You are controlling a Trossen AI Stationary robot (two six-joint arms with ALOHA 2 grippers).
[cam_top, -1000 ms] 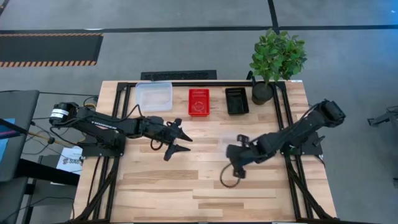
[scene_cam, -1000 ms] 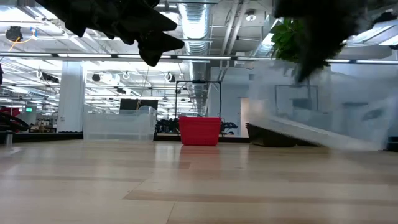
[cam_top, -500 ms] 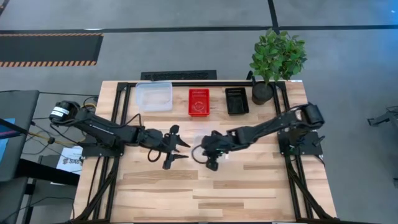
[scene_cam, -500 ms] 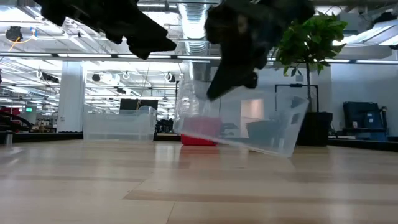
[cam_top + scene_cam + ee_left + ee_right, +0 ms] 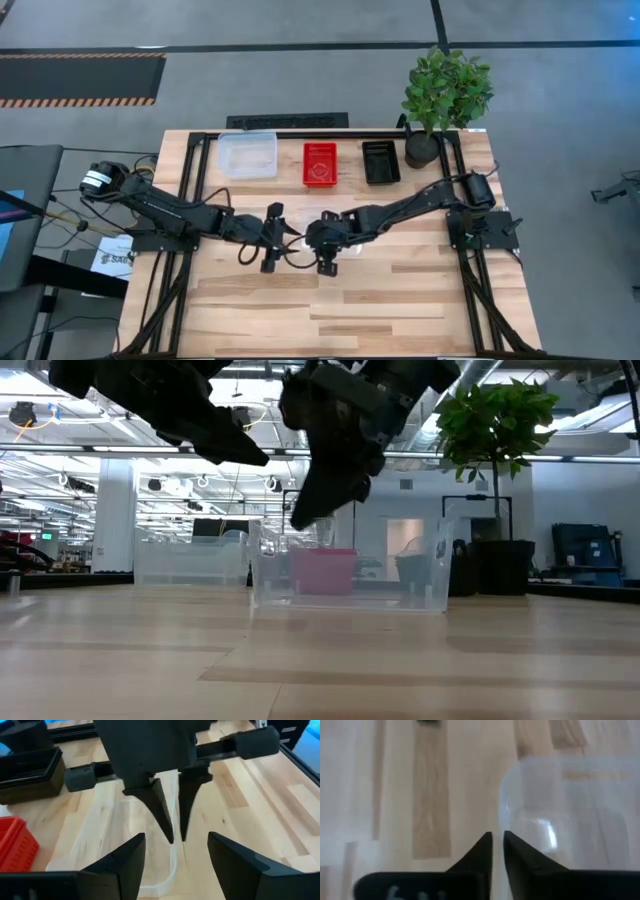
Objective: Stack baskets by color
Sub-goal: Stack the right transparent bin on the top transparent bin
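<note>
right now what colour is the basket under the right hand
Clear, see-through plastic basket; it shows best in the low view, under the right hand.

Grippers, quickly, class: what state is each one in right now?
Left gripper: open, holding nothing.
Right gripper: at the clear basket rim; cannot be told.

High view: overhead, straight down, whole table. Low view: tabletop height, level. Wrist views: close. All share clear basket.
</note>
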